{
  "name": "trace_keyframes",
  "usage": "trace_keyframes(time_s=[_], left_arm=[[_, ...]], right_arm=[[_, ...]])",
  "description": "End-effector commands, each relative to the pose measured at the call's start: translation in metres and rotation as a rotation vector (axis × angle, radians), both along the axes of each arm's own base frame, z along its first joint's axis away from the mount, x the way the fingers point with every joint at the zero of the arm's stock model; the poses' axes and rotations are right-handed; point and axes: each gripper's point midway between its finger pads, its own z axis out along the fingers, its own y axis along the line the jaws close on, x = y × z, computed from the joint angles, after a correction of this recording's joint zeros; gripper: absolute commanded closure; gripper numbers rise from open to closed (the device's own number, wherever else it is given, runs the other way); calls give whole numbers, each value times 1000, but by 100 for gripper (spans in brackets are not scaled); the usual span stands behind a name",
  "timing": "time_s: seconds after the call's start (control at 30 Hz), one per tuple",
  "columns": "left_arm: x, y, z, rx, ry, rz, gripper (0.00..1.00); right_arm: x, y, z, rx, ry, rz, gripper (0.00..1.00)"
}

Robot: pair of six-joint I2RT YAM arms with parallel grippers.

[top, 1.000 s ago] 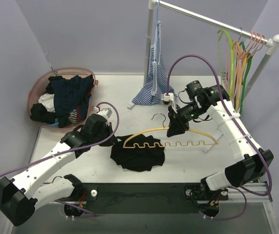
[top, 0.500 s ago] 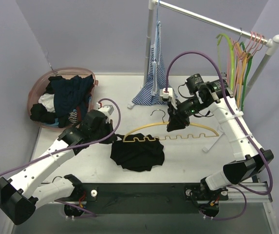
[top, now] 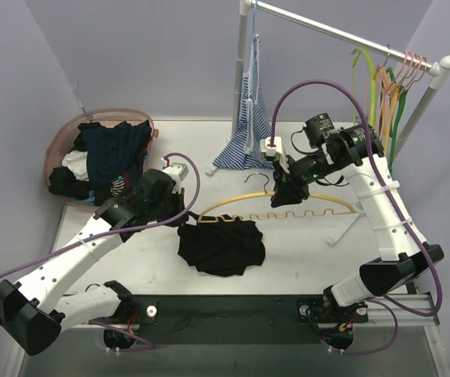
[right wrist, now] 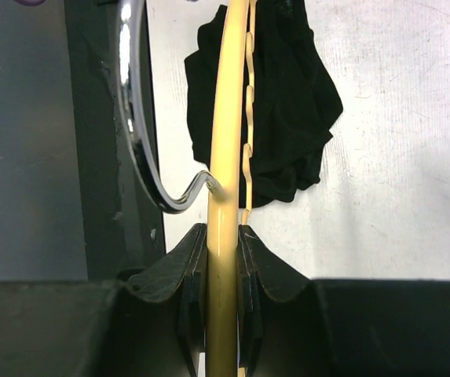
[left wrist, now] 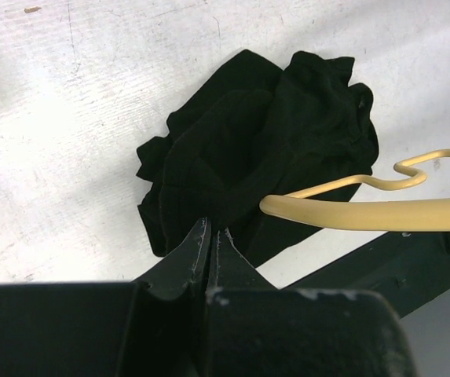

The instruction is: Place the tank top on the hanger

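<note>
The tank top (top: 223, 247) lies crumpled in a soft black heap on the white table (top: 311, 259), near the middle and a little left, matte with shallow folds. Its far edge is drawn up to the hanger's left end. My left gripper (left wrist: 211, 236) has its fingers pressed together on a fold at that edge, on the heap's left side.

The hanger (top: 319, 214) is smooth yellow plastic with an arched top, a wavy notched lower bar and a thin shiny metal hook (right wrist: 142, 118). It runs left to right just beyond the tank top, its left tip over the fabric. My right gripper (right wrist: 223, 236) is clamped on the arch right beside the hook's foot, one black finger on each face of the plastic.

Far left sits a pink basket (top: 58, 145) piled with dark clothes. At the far side a striped garment (top: 248, 118) hangs from a white rail (top: 342, 35), with green and orange hangers (top: 385, 86) bunched at the rail's right end.
</note>
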Motion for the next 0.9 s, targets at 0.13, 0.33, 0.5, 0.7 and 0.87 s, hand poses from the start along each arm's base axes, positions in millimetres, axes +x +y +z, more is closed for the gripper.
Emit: trace_keyframes(time_s=[0.13,0.33,0.5,0.7,0.87], left_arm=[[5,-11,37,-53,-73,-52,100],[5,-20,50,-101,-85,-59,100],[5,-33,70,-190,-99,-61,100],[20,-37,88,-228,-131,5,100],[24,-48,113,-315,-147,15,100]], right_arm=[[5,12,2,20,76,24,100],[1,22,-3,4,98,63,100],[-4,33,-5,-2,101,102,100],[-17,49,-4,4,119,160,100],[1,56,-9,-14,103,61,100]])
